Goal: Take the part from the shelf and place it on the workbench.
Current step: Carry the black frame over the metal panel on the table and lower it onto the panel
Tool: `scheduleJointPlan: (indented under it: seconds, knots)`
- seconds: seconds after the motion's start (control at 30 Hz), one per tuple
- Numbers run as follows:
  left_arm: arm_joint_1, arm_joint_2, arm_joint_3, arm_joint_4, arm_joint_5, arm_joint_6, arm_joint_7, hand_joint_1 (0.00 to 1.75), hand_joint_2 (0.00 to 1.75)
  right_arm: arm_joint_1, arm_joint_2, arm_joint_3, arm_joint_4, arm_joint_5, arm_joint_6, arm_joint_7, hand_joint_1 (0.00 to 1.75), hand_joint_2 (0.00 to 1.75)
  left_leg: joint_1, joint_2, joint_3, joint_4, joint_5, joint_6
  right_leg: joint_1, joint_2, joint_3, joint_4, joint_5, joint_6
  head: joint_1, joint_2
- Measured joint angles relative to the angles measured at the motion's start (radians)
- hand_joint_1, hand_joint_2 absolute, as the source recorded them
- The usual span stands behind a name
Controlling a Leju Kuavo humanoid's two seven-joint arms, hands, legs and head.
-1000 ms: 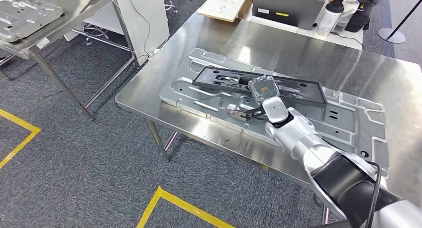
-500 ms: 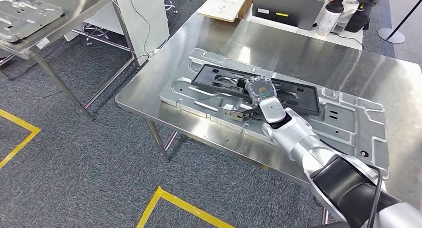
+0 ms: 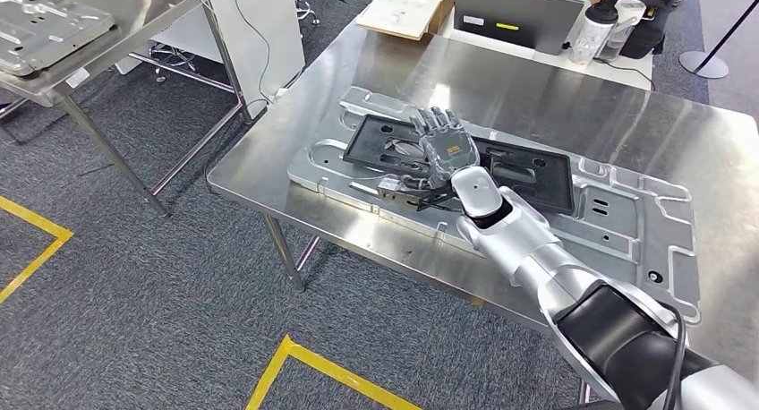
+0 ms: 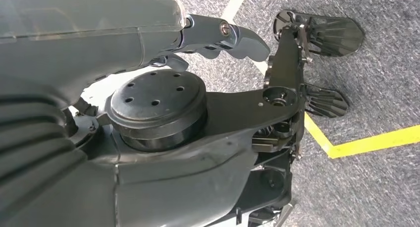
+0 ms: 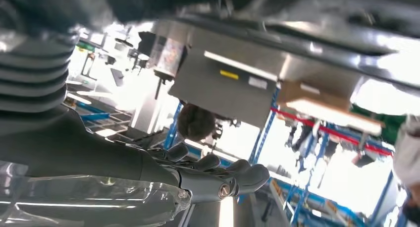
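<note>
The black rectangular frame part (image 3: 524, 173) lies flat on a large silver stamped plate (image 3: 626, 222) on the steel workbench (image 3: 286, 146). My right hand (image 3: 440, 150) is stretched out over the left half of the part, fingers straight and spread, thumb down by the part's near edge, holding nothing. The right wrist view shows those fingers (image 5: 218, 170) extended under a clear cover. My left hand (image 4: 218, 36) hangs by my side over the carpet, thumb out, nothing in it.
At the bench's far edge are a cardboard box (image 3: 407, 5), a grey laptop (image 3: 515, 16) and bottles (image 3: 595, 29). A second steel table (image 3: 107, 34) with a metal plate stands at the left. Yellow tape (image 3: 304, 361) marks the carpet.
My right hand has uncurled from the black part and spread its fingers, shifting slightly left. The part has settled flat onto the silver plate.
</note>
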Motion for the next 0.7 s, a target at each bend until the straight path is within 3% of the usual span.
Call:
scheduleJointPlan:
  seconds: [0.27,0.43,0.7]
  knots:
    - [0.002,0.000,0.003,0.000,-0.011,-0.005,-0.005,0.00,0.00,0.033,0.016,0.000,-0.154,-0.084,-0.082,-0.069,0.00,0.00,0.000,0.000,0.000,0.000,0.000,0.000,0.000,0.000,0.000,0.000,0.000,0.000,0.000,0.000]
    - [0.006,0.000,0.003,0.000,-0.023,-0.010,-0.008,0.00,0.00,0.052,0.035,0.002,-0.290,-0.136,-0.078,-0.106,0.00,0.00,0.000,0.000,0.000,0.000,0.000,0.000,0.000,0.000,0.000,0.000,0.000,0.000,0.000,0.000]
    - [0.005,0.000,0.003,0.000,-0.046,-0.013,0.000,0.00,0.00,0.030,0.063,0.049,-0.376,-0.147,-0.111,-0.158,0.00,0.00,0.000,0.000,0.000,0.001,0.000,0.000,0.000,0.000,0.001,0.000,0.000,0.001,0.000,0.000]
